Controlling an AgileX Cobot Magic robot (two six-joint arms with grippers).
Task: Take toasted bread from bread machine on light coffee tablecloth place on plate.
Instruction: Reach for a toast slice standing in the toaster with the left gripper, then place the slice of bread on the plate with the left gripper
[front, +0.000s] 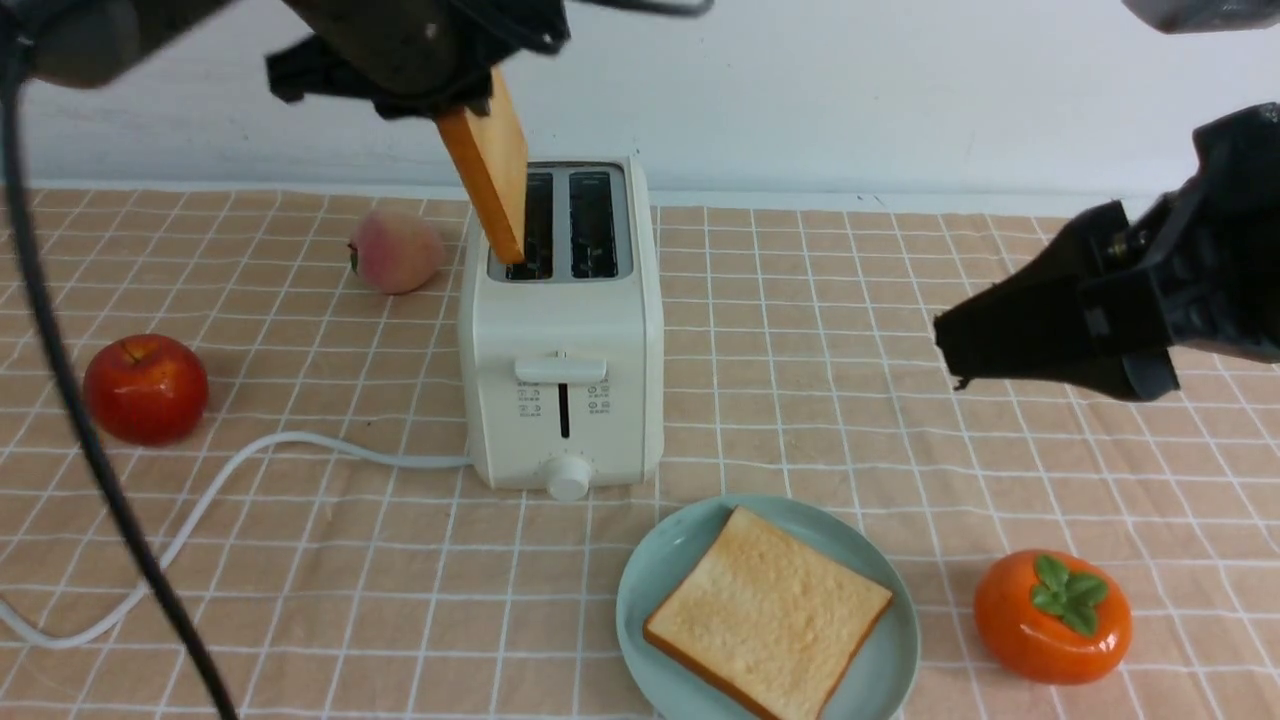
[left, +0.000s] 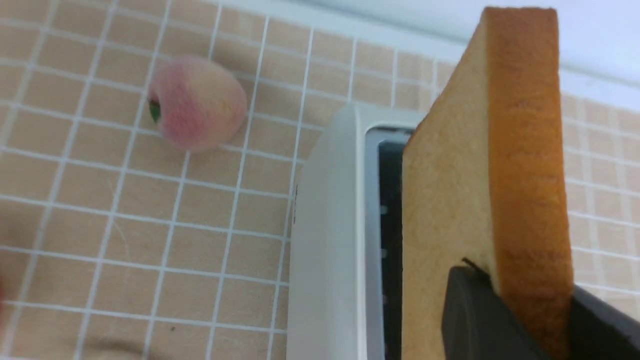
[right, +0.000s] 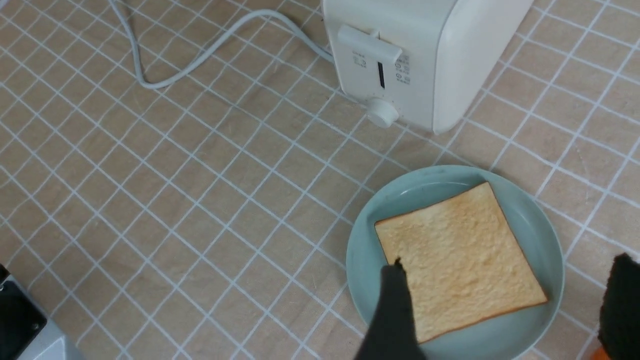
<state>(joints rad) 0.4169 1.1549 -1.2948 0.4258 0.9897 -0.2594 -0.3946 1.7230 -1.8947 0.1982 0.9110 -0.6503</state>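
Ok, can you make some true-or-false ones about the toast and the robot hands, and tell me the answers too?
1. A toast slice lies flat on the mint-green plate. True.
2. The left gripper is empty. False: it is shut on a second toast slice, whose lower end is at the toaster's left slot.
3. The right gripper holds the persimmon. False: it is open and empty; the persimmon sits on the tablecloth beside the plate.
4. A red apple sits left of the toaster. True.
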